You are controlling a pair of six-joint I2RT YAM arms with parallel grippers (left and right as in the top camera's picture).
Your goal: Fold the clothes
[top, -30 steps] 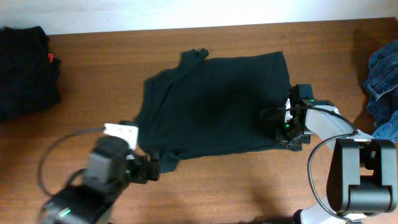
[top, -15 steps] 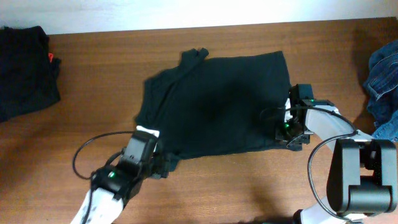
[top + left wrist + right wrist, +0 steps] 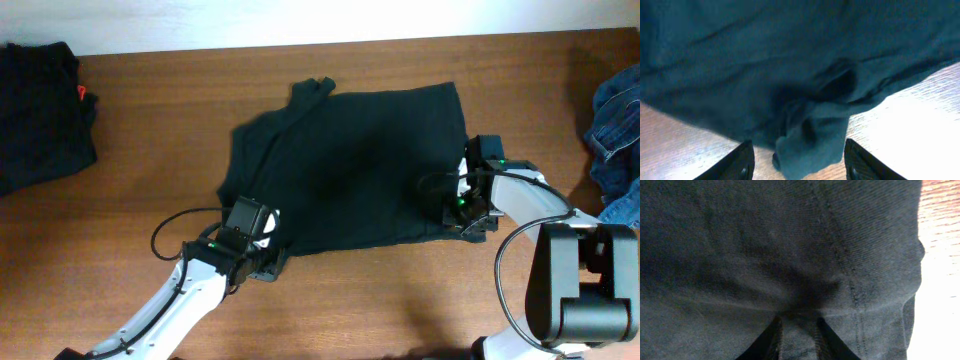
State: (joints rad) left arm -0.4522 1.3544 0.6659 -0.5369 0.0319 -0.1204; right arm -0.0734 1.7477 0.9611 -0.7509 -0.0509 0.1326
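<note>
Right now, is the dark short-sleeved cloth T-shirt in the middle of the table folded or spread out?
Mostly spread: the dark T-shirt lies flat on the brown wooden table, only one side turned over along a crease.

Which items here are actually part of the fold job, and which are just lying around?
In the job:
- dark T-shirt, spread mid-table
- left gripper, open around a bunched near corner of it
- right gripper, slightly open over its other near corner

Lying about:
- black clothes pile, far corner of the table on the left arm's side, untouched
- blue denim, table edge on the right arm's side, untouched
</note>
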